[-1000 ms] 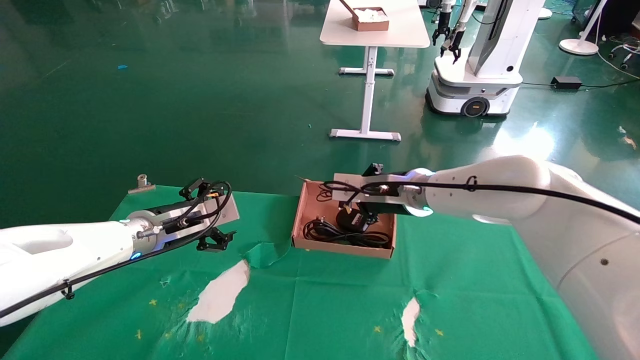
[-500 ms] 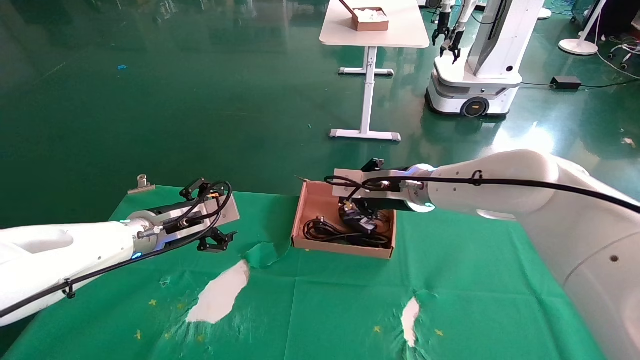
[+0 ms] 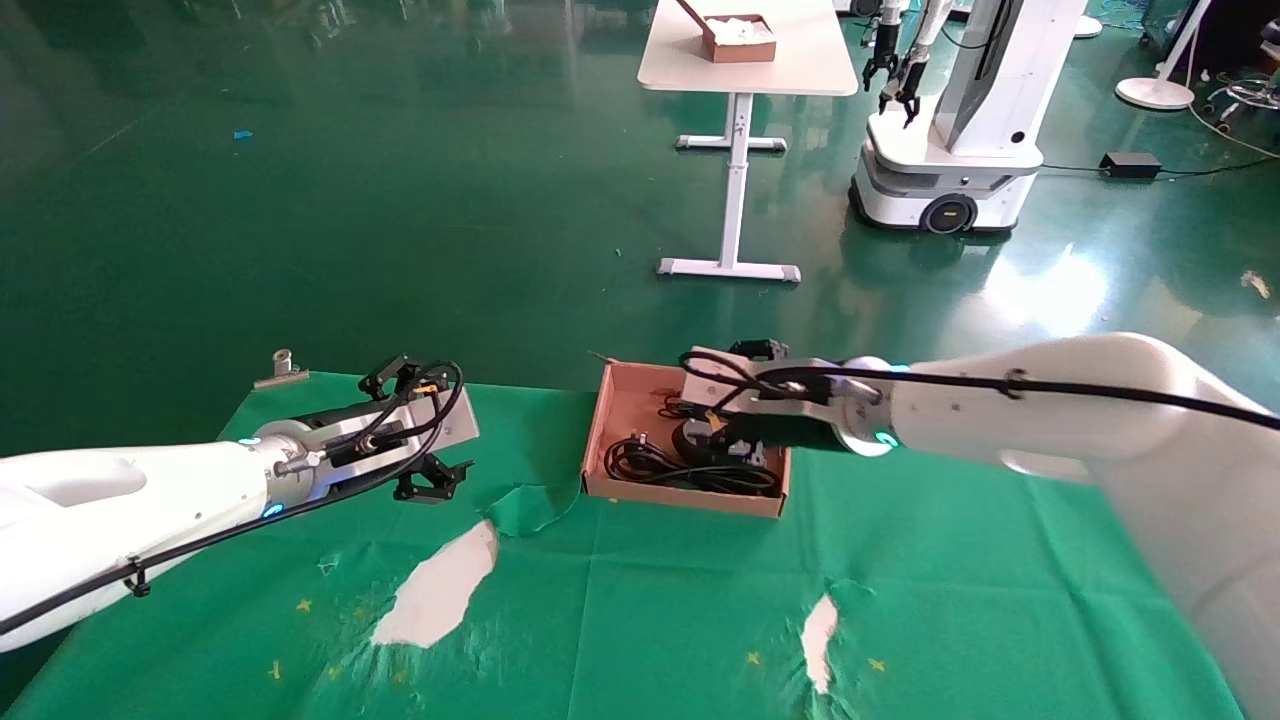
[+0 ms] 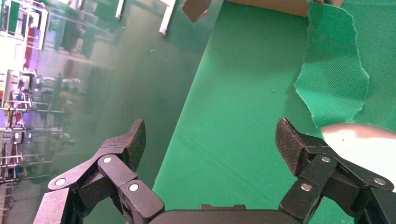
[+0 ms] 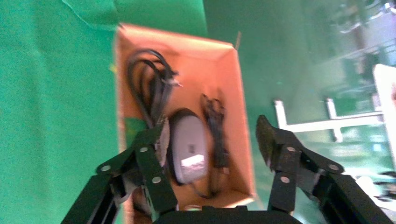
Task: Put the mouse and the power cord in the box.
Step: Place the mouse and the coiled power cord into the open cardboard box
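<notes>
- The mouse [image 5: 188, 148] lies inside the box [image 3: 597, 432], centre frame, beside the power cord [image 3: 650, 462], apparently released.
- My right gripper [image 5: 212, 140], fingers spread and empty, should lift straight up, clear of cables.
- Left gripper [image 4: 209, 140] idles, fingers apart, lower left.

The shallow brown cardboard box [image 3: 684, 492] stood near the bench's far edge. Inside it, the black mouse [image 5: 188, 148] lay label-up beside the coiled black power cord [image 3: 650, 462].

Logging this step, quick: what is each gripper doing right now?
Left gripper: open, empty, over the cloth.
Right gripper: open, empty, above the mouse in the box.
</notes>
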Robot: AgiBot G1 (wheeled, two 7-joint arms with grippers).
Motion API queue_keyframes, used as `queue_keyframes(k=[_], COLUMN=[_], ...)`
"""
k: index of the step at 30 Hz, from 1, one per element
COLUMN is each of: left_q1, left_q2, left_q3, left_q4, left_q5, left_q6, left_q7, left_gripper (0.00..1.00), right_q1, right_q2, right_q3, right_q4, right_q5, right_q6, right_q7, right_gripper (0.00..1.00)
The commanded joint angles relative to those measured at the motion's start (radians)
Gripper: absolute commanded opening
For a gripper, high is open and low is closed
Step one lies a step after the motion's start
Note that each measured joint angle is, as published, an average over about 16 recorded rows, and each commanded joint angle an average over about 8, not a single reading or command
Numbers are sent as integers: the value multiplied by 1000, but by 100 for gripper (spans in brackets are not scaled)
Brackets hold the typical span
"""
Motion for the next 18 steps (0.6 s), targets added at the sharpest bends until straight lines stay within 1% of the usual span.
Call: queue_keyframes(k=[1,18], left_q1=[0,0], left_q2=[0,0], left_q3=[0,0], left_q4=[0,0], left_q5=[0,0], left_q6=[0,0], left_q7=[0,0], left_gripper=[100,100], right_q1=[-21,-198], right_q2=[25,241], right_q3=[19,179], right_q4=[28,266], right_q5=[37,352], right_q6=[-25,-242], right_q7=[10,94], right_gripper=[100,100])
